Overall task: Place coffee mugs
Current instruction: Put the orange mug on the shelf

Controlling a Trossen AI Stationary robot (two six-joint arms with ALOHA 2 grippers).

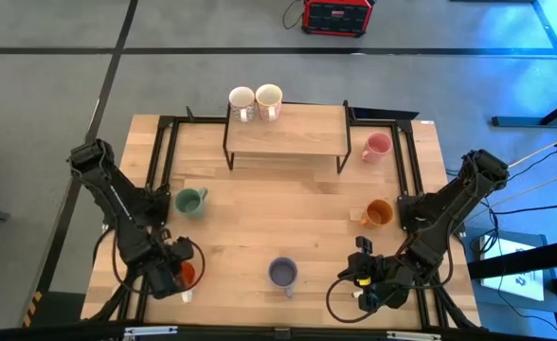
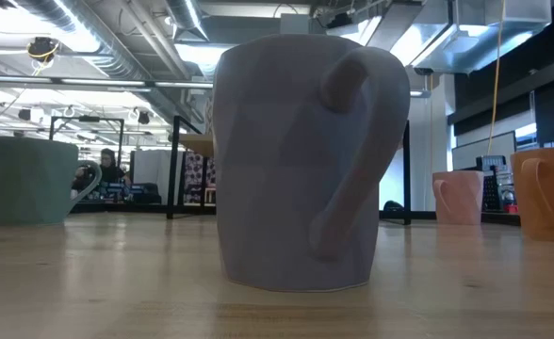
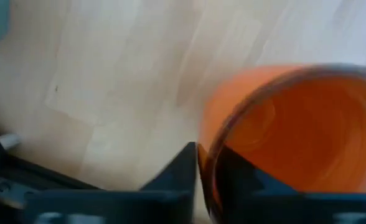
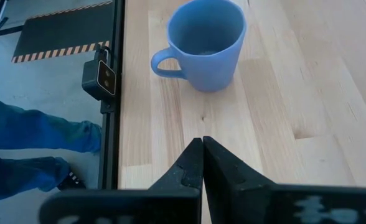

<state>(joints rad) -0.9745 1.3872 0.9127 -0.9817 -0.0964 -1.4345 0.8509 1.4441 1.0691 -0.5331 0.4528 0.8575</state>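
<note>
A bright orange mug (image 3: 295,130) sits in my left gripper (image 3: 205,152) at the table's near left corner (image 1: 188,275). My right gripper (image 4: 202,142) is shut and empty near the near right edge (image 1: 359,275). It points at a blue-lavender mug (image 4: 205,43) that stands upright on its base at the near middle (image 1: 282,273), and this mug fills the low view (image 2: 301,160). A pale green mug (image 1: 191,201), an amber mug (image 1: 378,213) and a pink mug (image 1: 377,147) stand on the table. Two white mugs (image 1: 255,101) stand on a raised shelf. My left gripper holds the orange mug by its rim (image 3: 209,163). One finger (image 3: 245,180) is inside the mug and the other finger (image 3: 173,174) is outside its wall. Whether the mug's base is on the table or lifted, I cannot tell.
A wooden shelf on black legs (image 1: 286,133) stands at the table's far middle. A black metal frame (image 1: 168,152) runs along the table's sides. Bare wood lies in the table's middle (image 1: 278,208). A person's blue-clad legs (image 4: 33,143) show beyond the near edge.
</note>
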